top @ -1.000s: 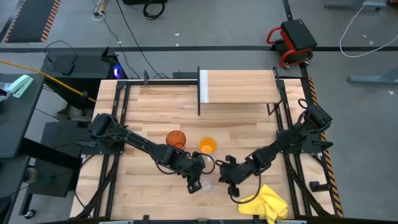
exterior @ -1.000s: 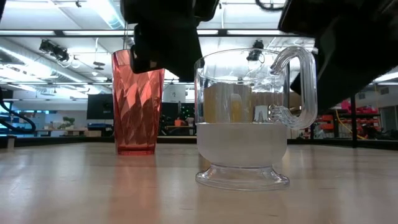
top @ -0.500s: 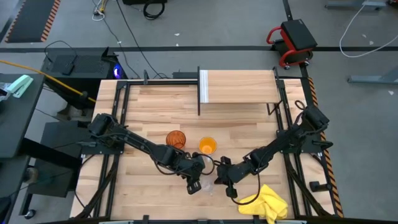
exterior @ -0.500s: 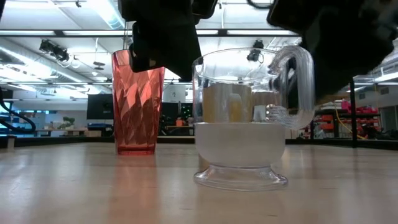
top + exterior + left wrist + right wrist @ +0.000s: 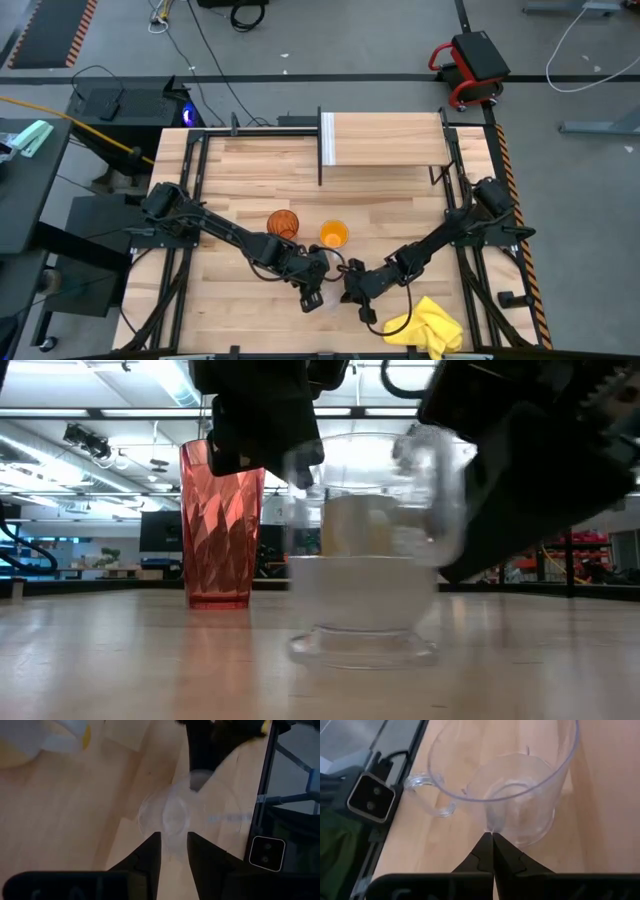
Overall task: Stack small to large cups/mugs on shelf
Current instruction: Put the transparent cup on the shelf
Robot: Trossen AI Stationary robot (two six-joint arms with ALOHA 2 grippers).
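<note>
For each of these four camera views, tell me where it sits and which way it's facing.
High view: overhead, straight down; both arms, shelf, yellow cloth.
Low view: table height, level; clear glass cup, tumbler, arms entering from above.
Left wrist view: looks past its fingers down onto the cup.
Right wrist view: closed fingers touching the cup's wall.
Shared: the glass cup shows in all four.

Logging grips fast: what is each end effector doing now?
Left end effector: part open near the clear glass cup.
Right end effector: shut against the cup's wall, holding nothing.
</note>
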